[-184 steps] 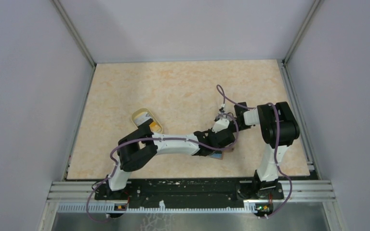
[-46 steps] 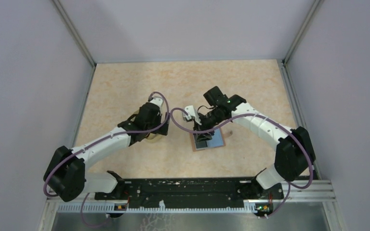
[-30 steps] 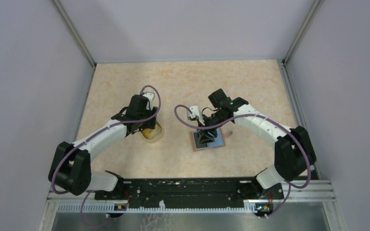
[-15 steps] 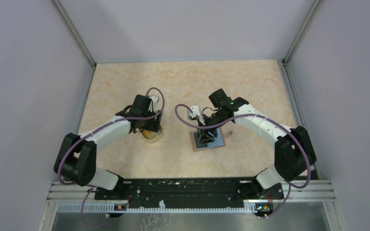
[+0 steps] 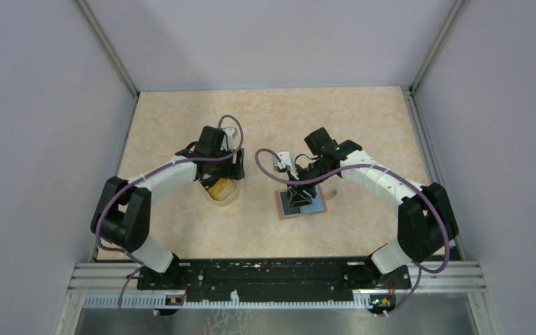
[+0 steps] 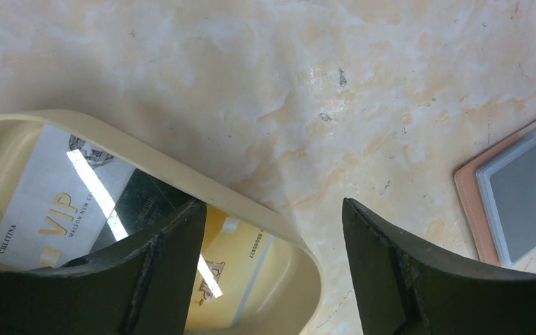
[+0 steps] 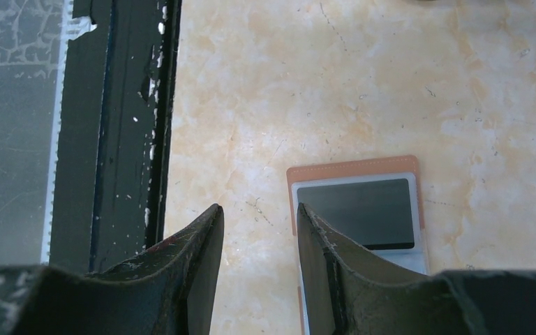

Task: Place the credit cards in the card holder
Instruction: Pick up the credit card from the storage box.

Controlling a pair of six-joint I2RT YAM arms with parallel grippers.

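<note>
Left jaws spread astride cup [image 6: 279,230] wall, cards [image 6: 49,202] inside: likely lining up to pinch one. Right jaws part-spread, empty, over open card holder [image 7: 354,169] on desk [image 7: 286,84], not touching it.

Plain lilac walls [image 5: 272,42] enclose a beige marbled tabletop [image 5: 265,118].

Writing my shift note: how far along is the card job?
Done: the reddish-brown folding card holder lies open, no card visible inside, open right gripper over it. In hand: the open left gripper straddles the rim of the translucent yellowish cup, gripping nothing. Left: the white plastic card and orange-yellow card, in that cup.
</note>
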